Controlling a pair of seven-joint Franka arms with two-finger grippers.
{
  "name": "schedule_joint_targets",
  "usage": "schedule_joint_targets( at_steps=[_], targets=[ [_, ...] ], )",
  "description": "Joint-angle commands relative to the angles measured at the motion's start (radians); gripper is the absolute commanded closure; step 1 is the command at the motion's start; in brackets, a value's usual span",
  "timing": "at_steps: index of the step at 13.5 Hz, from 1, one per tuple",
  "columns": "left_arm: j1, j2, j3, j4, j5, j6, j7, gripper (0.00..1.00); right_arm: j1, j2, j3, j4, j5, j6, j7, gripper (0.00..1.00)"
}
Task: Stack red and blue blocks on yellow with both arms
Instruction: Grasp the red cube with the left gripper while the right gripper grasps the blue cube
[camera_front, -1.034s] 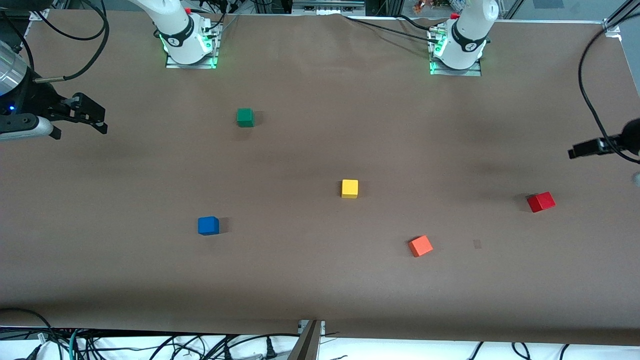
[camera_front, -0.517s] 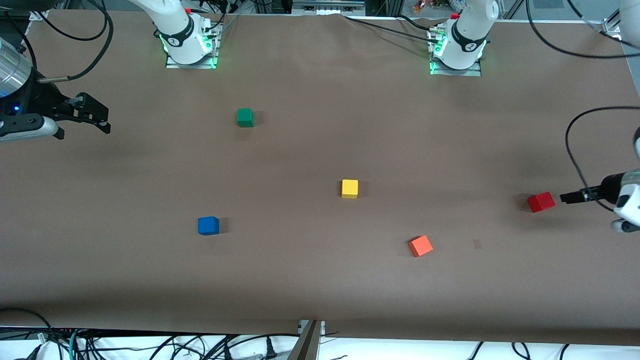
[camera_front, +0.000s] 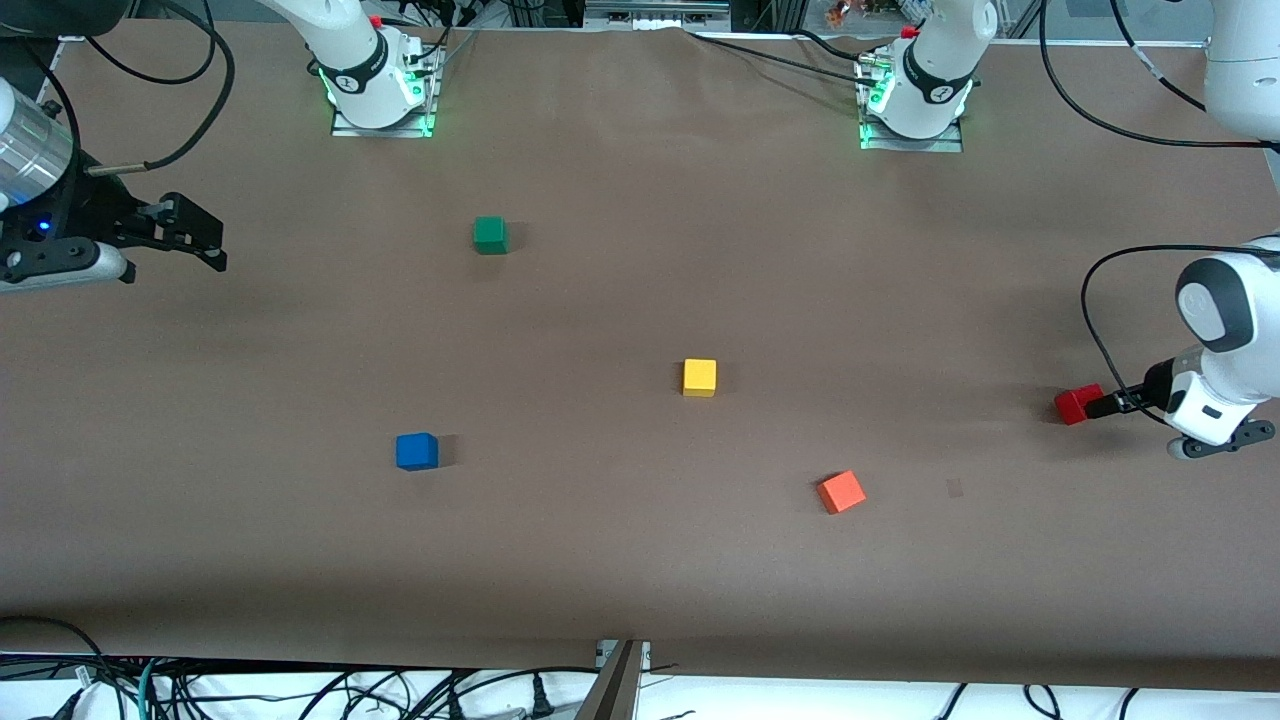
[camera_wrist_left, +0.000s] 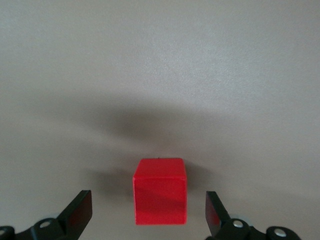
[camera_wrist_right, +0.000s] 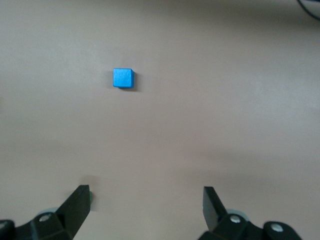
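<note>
Front view shows five small cubes spread apart on the brown table (camera_front: 640, 580), none stacked and none held. The yellow cube (camera_front: 699, 377) sits near the middle of the table. The blue cube (camera_front: 417, 451) lies nearer the front camera than the yellow one, toward the right arm's end of the table. The red cube (camera_front: 1076, 404) rests toward the left arm's end of the table. An orange cube (camera_front: 841, 491) lies between the yellow and red ones, nearer the camera than both. A green cube (camera_front: 489, 234) sits closer to the robot bases, on the right arm's side.

The left gripper (camera_front: 1098, 406) is low at the red cube, partly covering it in this view. In the left wrist view the red cube (camera_wrist_left: 160, 191) stands between the two spread fingers (camera_wrist_left: 80, 212), with a clear gap on each side, so the jaws are apart and not pressing on it.

The right gripper (camera_front: 205, 238) hovers over bare table at the right arm's end, well apart from the blue cube. In the right wrist view its fingers (camera_wrist_right: 77, 205) are wide apart with nothing between them, and the blue cube (camera_wrist_right: 123, 78) lies well ahead on the table.
</note>
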Motion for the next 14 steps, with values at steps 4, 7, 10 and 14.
schedule_joint_targets(
  at_steps=[4,7,10,14],
  targets=[
    [0.008,0.003,-0.011,-0.079,-0.01,0.101,0.017,0.0,0.041,0.148,0.002,0.003,0.042,0.048,-0.012,0.0],
    [0.007,0.005,-0.011,-0.081,-0.01,0.102,0.018,0.07,0.05,0.28,0.002,0.004,0.063,0.191,-0.013,0.0],
    [0.008,0.005,-0.011,-0.082,-0.01,0.097,0.018,0.61,0.05,0.458,0.002,0.001,0.117,0.379,-0.012,0.0],
    [0.005,-0.027,-0.031,-0.067,-0.01,0.056,0.015,0.98,0.067,0.59,0.008,0.003,0.195,0.576,-0.001,0.0]
  ],
)
